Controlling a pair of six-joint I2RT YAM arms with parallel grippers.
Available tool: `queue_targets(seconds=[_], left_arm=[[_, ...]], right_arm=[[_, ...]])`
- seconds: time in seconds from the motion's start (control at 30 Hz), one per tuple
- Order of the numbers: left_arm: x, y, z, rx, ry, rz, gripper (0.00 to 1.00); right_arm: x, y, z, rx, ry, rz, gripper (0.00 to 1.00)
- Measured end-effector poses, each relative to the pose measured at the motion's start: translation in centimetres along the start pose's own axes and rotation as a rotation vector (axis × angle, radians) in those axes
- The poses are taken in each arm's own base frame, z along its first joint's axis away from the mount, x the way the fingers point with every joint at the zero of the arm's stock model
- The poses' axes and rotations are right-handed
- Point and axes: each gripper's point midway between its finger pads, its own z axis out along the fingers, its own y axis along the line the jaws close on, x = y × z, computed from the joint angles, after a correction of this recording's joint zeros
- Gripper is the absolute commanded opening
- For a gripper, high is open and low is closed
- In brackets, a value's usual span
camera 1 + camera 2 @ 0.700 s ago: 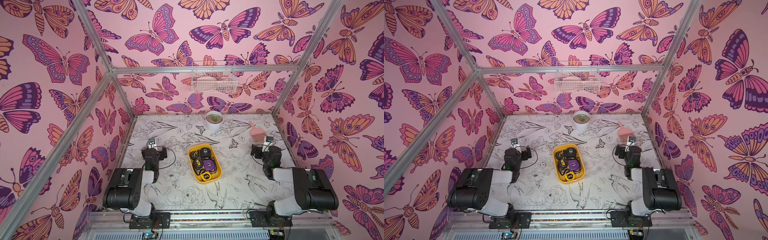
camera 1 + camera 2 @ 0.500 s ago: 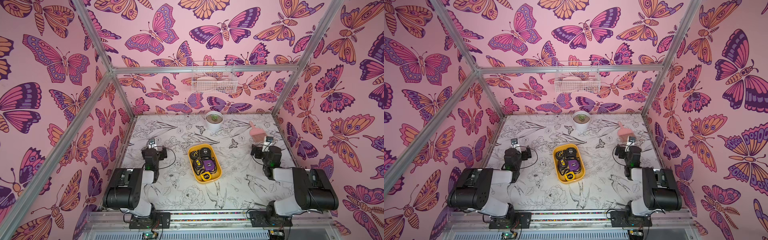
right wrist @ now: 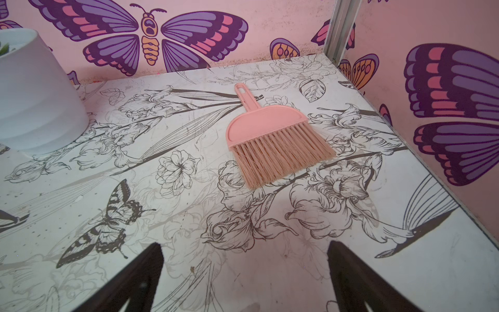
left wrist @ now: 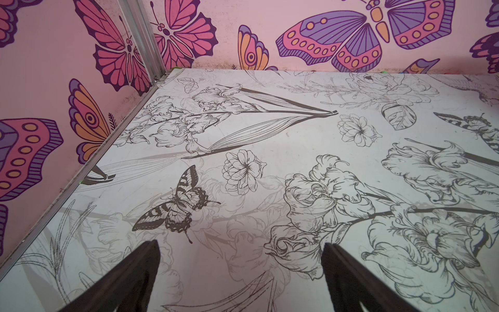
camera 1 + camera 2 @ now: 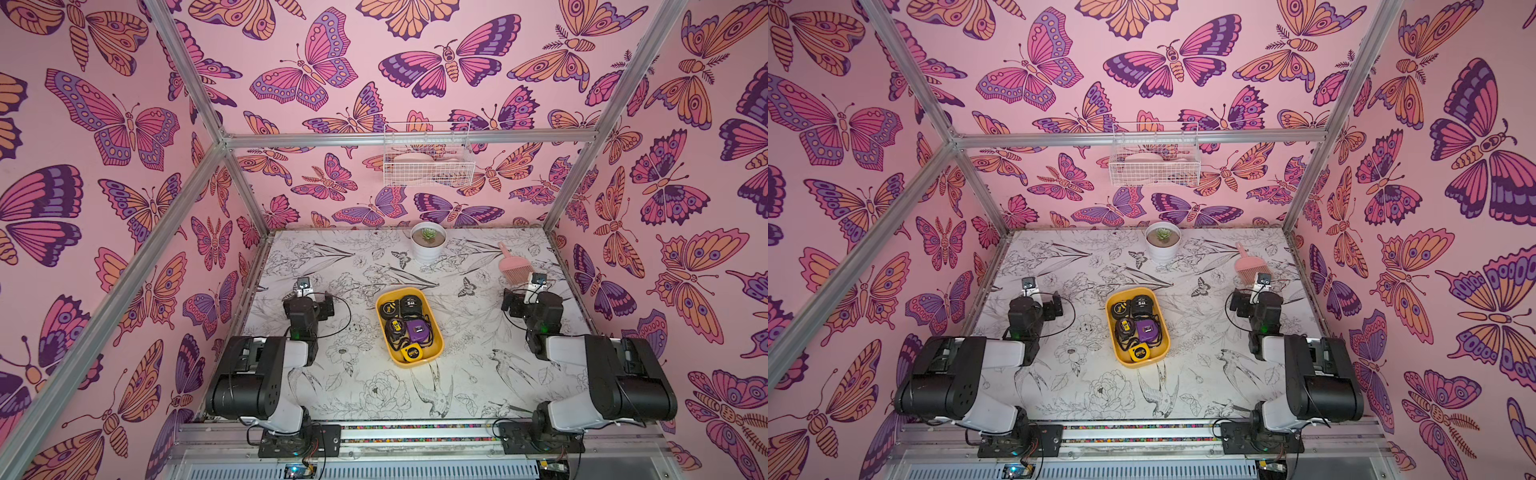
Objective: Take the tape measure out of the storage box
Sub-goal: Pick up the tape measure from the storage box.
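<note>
Top views both show nothing moved: tape measures (image 5: 417,330) sit in storage box (image 5: 415,363); left tool (image 4: 241,243), right tool (image 3: 245,243) spread wide, empty.

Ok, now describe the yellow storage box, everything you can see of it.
The storage box is a shallow yellow tray, seemingly smooth plastic, rectangular with rounded corners and a low rim. It lies flat near the middle of the table, slightly turned. It holds a black tape measure at its far end, a purple tape measure in the middle, a yellow tape measure at its near end, and others. Only the table and these contents touch it.
</note>
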Motion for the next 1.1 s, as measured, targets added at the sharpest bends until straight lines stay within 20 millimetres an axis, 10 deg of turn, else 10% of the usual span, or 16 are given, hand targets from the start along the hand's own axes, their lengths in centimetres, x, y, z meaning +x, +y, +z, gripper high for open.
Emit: queue_targets(seconds=[0.73, 0.93, 1.1], left_arm=[[-0.1, 0.2, 0.0, -0.016, 0.034, 0.007, 1.0], [-8.3, 0.6, -0.5, -0.063, -0.015, -0.031, 1.0], [-14.1, -1.5, -1.5, 0.02, 0.053, -0.124, 1.0]], right_arm=[[-0.4, -0.2, 0.1, 0.015, 0.041, 0.003, 0.99], [-8.7, 0.4, -0.6, -0.003, -0.019, 0.042, 1.0], [-10.9, 3.1, -1.5, -0.099, 0.059, 0.065, 0.98]])
